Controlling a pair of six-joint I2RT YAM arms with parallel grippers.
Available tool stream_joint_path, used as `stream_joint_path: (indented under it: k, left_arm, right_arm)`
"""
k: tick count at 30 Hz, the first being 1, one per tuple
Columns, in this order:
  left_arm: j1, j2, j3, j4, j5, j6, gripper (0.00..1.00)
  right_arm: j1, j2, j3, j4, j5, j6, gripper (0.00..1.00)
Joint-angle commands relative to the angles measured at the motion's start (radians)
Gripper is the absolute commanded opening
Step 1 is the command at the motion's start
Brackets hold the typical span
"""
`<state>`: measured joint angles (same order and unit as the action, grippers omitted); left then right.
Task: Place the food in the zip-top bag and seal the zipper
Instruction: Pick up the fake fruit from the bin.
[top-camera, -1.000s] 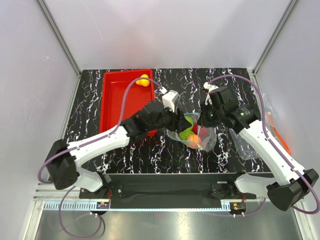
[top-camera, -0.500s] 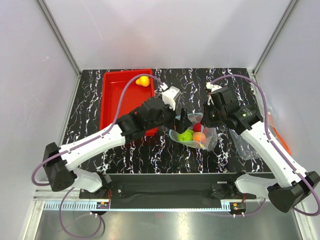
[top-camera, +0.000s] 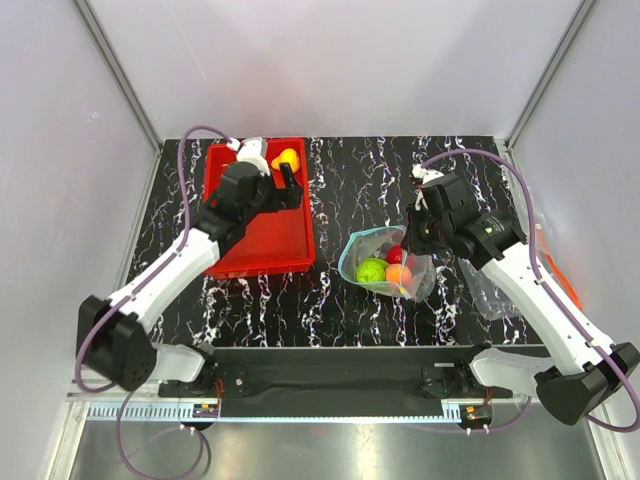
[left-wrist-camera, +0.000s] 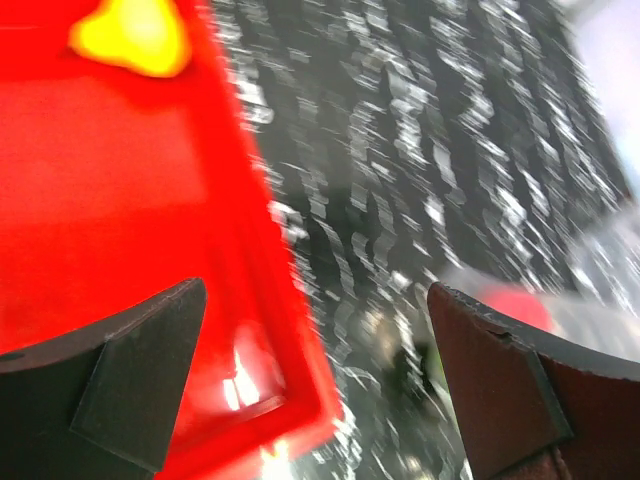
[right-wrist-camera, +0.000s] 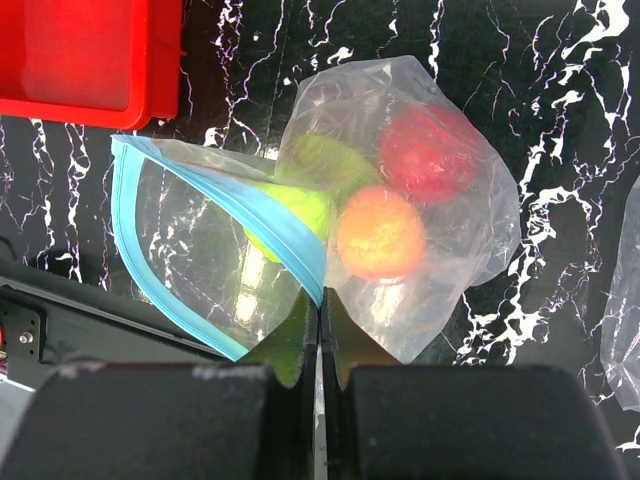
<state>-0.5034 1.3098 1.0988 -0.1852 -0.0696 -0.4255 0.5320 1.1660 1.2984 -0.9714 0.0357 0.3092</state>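
Zip-top bag (top-camera: 385, 262) on marbled table (top-camera: 350, 180) between the arms, mouth open, zipper (right-wrist-camera: 200, 190) unsealed. Inside: red apple (top-camera: 396, 254), peach (top-camera: 397, 274), green pieces (right-wrist-camera: 305, 205). Yellow pear (top-camera: 285, 161) not yet bagged, in red tray (top-camera: 270, 235), near left gripper (left-wrist-camera: 320, 350), jaws wide apart, empty. Right gripper (right-wrist-camera: 320, 310) pinched together on bag's mouth edge. Likely remaining: pear, then sealing. No readable brands, labels or writing.

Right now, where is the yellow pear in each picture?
Top view: the pear sits in the far right corner of the red tray.
Left wrist: the pear is at the top left, blurry, in the red tray.
Right wrist: no pear here.
Shared landmark: the red tray, which is at the top left in the right wrist view.
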Motion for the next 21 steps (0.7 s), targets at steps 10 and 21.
stream_joint_path:
  k: [10,21]
  left_arm:
    - [0.158,0.656,0.628,-0.175,-0.290,0.295,0.99]
    - [0.223,0.994,1.010,-0.252,-0.119,0.683,0.99]
  right_arm:
    - [-0.004,-0.012,0.038,0.013,-0.033,-0.016,0.00]
    - [-0.004,-0.011,0.013,-0.004,-0.068,-0.041,0.00]
